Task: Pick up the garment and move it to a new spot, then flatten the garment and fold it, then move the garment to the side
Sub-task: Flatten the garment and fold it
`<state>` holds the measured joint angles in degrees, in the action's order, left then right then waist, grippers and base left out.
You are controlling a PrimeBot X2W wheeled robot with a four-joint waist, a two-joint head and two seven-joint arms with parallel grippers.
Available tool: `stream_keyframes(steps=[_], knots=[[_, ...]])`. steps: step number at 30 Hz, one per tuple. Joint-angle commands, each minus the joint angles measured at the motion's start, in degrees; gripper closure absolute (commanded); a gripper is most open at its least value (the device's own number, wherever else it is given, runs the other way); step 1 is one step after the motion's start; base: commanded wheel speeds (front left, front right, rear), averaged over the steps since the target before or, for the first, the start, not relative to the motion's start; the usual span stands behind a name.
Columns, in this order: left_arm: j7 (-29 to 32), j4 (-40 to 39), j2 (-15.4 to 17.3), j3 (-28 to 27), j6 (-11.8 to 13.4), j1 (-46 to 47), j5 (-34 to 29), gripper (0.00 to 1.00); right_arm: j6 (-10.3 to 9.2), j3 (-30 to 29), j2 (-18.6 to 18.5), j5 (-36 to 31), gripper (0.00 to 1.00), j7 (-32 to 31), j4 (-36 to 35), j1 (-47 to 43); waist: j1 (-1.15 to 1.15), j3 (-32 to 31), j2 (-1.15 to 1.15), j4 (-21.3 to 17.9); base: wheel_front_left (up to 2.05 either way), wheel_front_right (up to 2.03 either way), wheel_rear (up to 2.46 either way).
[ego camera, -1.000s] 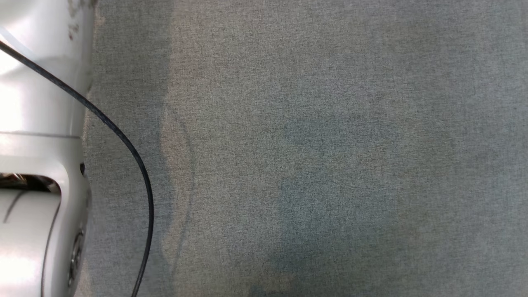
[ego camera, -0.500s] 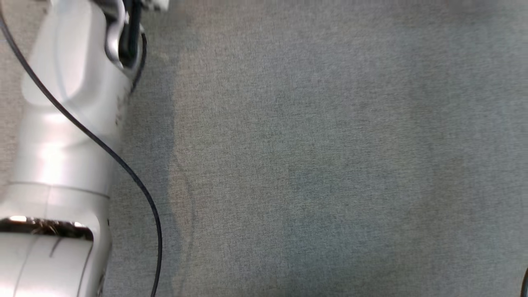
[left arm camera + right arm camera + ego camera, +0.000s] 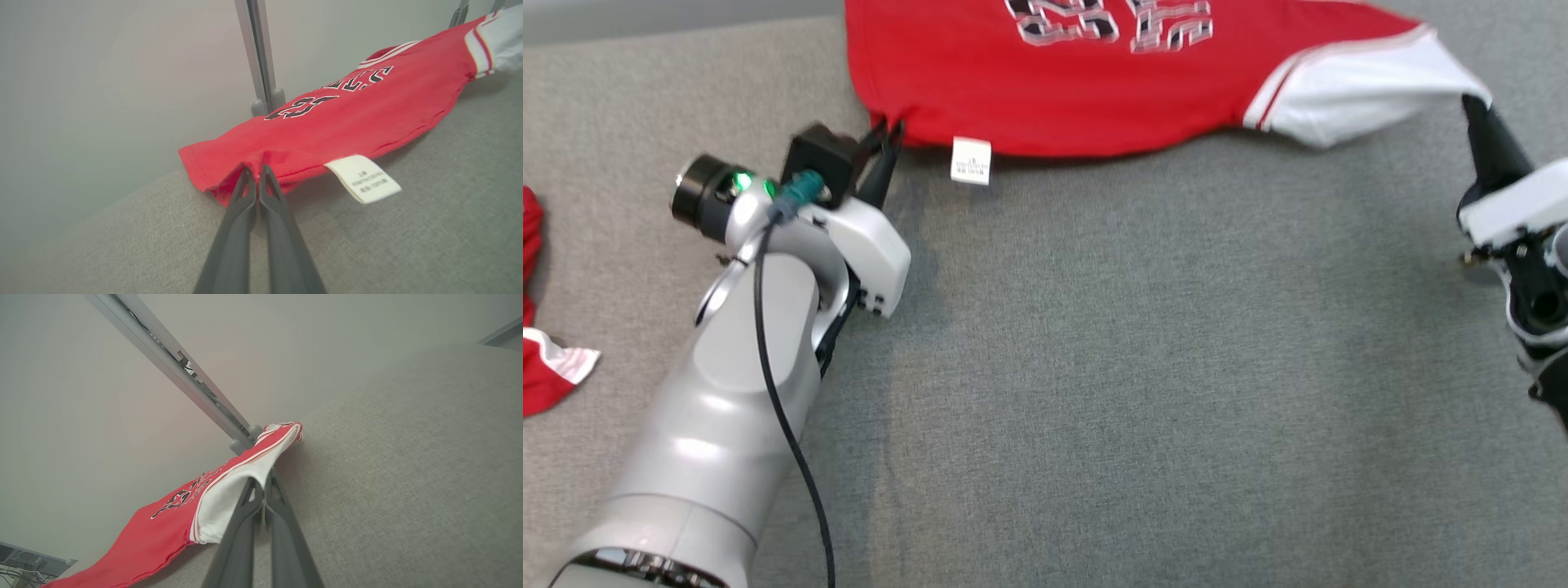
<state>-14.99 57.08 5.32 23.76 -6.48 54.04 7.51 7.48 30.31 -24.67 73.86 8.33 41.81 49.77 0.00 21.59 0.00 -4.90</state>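
The garment [image 3: 1078, 82] is a red jersey with black-and-white lettering and a white sleeve, spread along the far edge of the grey padded table [image 3: 1135, 367]. My left gripper [image 3: 889, 135] is shut on the garment's lower left hem corner [image 3: 245, 163], with a white care label [image 3: 363, 178] hanging beside it. At the right, my right gripper [image 3: 1474, 106] is shut on the tip of the white sleeve [image 3: 1364, 90], and the right wrist view shows the sleeve [image 3: 233, 490] pinched between the dark fingers [image 3: 245, 506].
More red and white cloth [image 3: 543, 367] lies at the table's left edge. A metal frame post [image 3: 261, 57] stands behind the table's far edge, in front of a pale wall. A black cable [image 3: 792, 457] runs along my left forearm.
The head camera has swung up: earlier it showed bare grey fabric and my left forearm, and now the garment and both grippers are in view.
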Motion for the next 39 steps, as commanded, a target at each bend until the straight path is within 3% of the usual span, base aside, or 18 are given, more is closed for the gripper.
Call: stream_keyframes(steps=[1, 21, 32, 39], knots=[[-0.2, 0.2, 0.8, 0.5, 0.0, -0.8, -0.8, 1.00, 0.03, 0.2, -0.5, 0.6, 1.00, -0.6, 0.3, -1.1, 0.00, -2.4, 0.00, 0.0, 0.00, 0.00, 0.00], [-0.2, 0.8, 5.0, 9.7, 0.3, -14.6, -7.0, 1.00, 0.02, 4.1, -2.5, 4.3, 1.00, -13.8, 3.2, -13.9, 0.00, -13.1, 0.00, 0.6, 0.00, 0.00, 0.00], [-0.1, -0.3, 7.1, 14.4, -0.9, -22.2, -6.1, 1.00, 0.02, 4.1, -4.3, 5.6, 1.00, -20.4, 0.5, -21.6, 0.00, -18.6, 0.00, 1.3, 0.00, 0.00, 0.00], [0.4, -2.1, 9.8, 21.3, -1.0, -26.0, -6.5, 1.00, 0.02, 4.2, -7.2, 5.4, 1.00, -24.6, -3.4, -26.6, 0.00, -21.3, 0.00, 1.6, 0.00, 0.00, 0.00]])
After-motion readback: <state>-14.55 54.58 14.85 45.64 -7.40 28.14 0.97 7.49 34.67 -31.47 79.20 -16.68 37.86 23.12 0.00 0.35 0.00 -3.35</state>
